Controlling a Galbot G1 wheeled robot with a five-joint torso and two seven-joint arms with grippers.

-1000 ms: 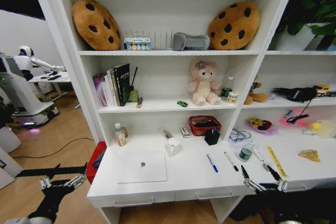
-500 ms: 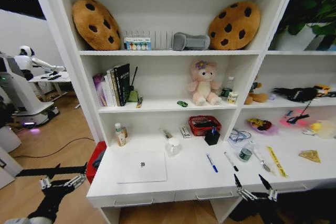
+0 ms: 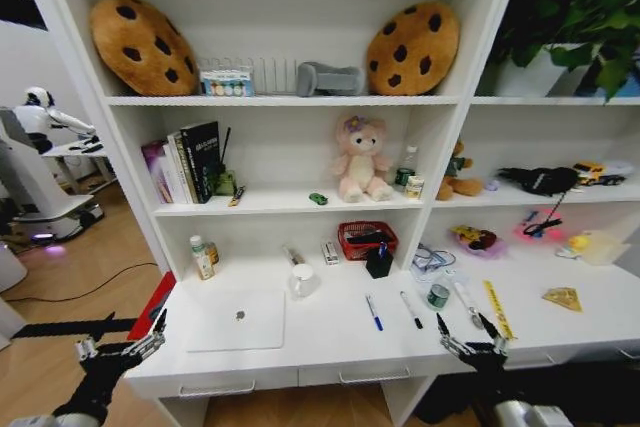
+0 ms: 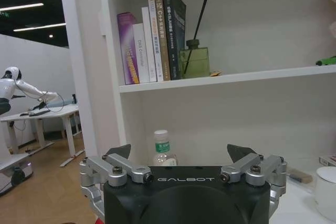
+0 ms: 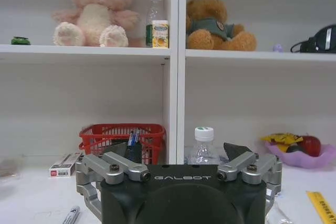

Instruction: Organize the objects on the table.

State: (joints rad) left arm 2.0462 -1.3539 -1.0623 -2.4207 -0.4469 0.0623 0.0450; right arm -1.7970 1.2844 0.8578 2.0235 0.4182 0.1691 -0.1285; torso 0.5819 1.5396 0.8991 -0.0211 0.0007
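Note:
On the white table (image 3: 330, 342) lie a thin silver laptop (image 3: 235, 319), a white mug (image 3: 302, 280), a blue pen (image 3: 373, 313), a dark pen (image 3: 411, 309), a clear bottle with a white cap and a yellow ruler (image 3: 497, 309). A tiny green toy car (image 3: 318, 199) sits on the shelf above. My right gripper (image 3: 463, 330) hangs open at the table's front edge, just in front of the clear bottle and the dark pen. In the right wrist view my right gripper (image 5: 180, 150) holds nothing. My left gripper (image 3: 125, 339) is open and empty off the table's left front corner; the left wrist view shows this gripper (image 4: 181, 153) facing the small bottle at back left.
A red basket (image 3: 366, 239) and black pen cup (image 3: 379, 262) stand at the back of the table, with a small bottle (image 3: 202, 258) at back left. Books (image 3: 185, 162), plush bears and cookie cushions fill the shelves. A purple bowl (image 3: 478, 241) sits to the right.
The whole head view has shifted, so the camera moved. My right gripper stayed at the table's front edge. The left arm stayed put.

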